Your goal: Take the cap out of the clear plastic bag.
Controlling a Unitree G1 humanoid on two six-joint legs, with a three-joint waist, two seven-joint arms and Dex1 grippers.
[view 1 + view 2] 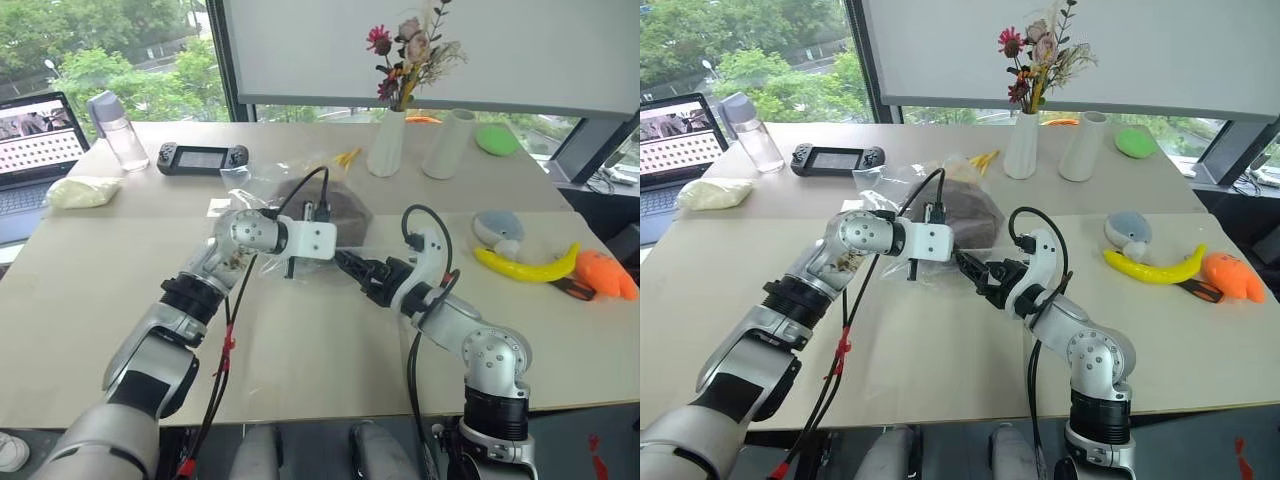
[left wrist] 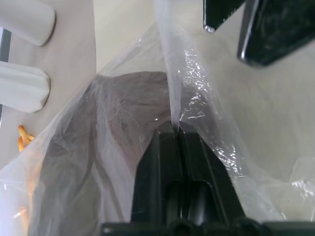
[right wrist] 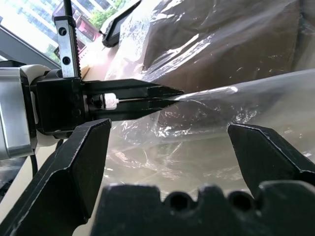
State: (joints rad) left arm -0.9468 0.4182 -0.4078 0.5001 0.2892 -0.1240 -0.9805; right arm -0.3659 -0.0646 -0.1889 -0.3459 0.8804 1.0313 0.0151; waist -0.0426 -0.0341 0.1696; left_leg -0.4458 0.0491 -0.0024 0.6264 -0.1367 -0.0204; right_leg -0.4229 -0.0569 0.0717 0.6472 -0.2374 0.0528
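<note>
Now, left gripper (image 2: 174, 129): fingers pressed together, pinching a fold of the clear plastic bag (image 2: 206, 113).
Right gripper (image 3: 170, 142): fingers spread wide, just beside the bag, holding nothing.
Cap (image 1: 970, 212): dark brown, inside the bag, centre of the frame.
Bag: lying on the table (image 1: 300, 360), in front of a white vase (image 1: 387, 143).

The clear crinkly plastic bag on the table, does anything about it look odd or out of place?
Nothing is spilled or torn. The clear crinkly plastic bag has one layer pulled up taut, pinched in the shut left gripper; the dark brown dome-shaped fabric cap sits inside. The open right gripper hangs beside it.
</note>
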